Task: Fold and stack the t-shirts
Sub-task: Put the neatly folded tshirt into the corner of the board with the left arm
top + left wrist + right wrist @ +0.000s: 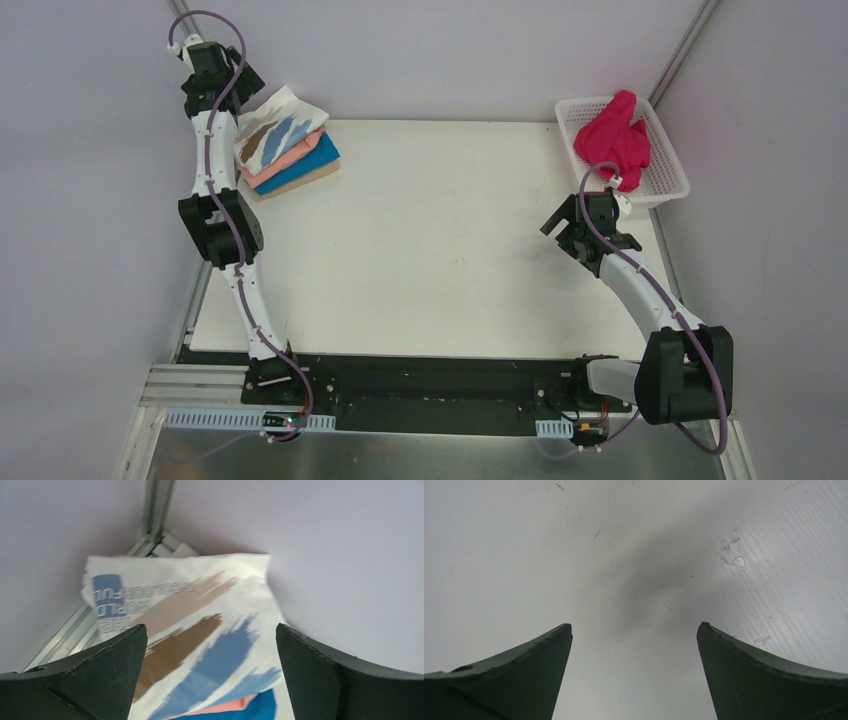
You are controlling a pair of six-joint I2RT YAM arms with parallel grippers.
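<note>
Pale grey walls close in a white table [450, 250] on its far side and both flanks, and I run two arms bolted at its near edge. At the far left corner sits a stack of folded t-shirts: a white shirt [272, 132] printed with blue and brown brushstrokes lies on top, slightly askew. Under it come a salmon-pink shirt [292, 160] and then a bright blue shirt [308, 170], with a tan layer at the bottom that I cannot identify. My left arm reaches along the left edge to that corner. The left gripper [211, 630] hangs high at the far-left side of the stack with its jaws spread wide and nothing between them. Its wrist camera looks between the dark fingers [100, 665] onto the printed shirt, with slivers of pink and blue at the lower edge of the view. At the far right corner stands a white lattice basket [672, 182], and a magenta shirt [615, 138] lies crumpled inside it, partly heaped over the far rim. The right gripper [634, 625] hovers over bare table just near and left of the basket. Its jaws also stand fully apart and hold nothing, and its camera shows only the scuffed white surface and a soft shadow.
</note>
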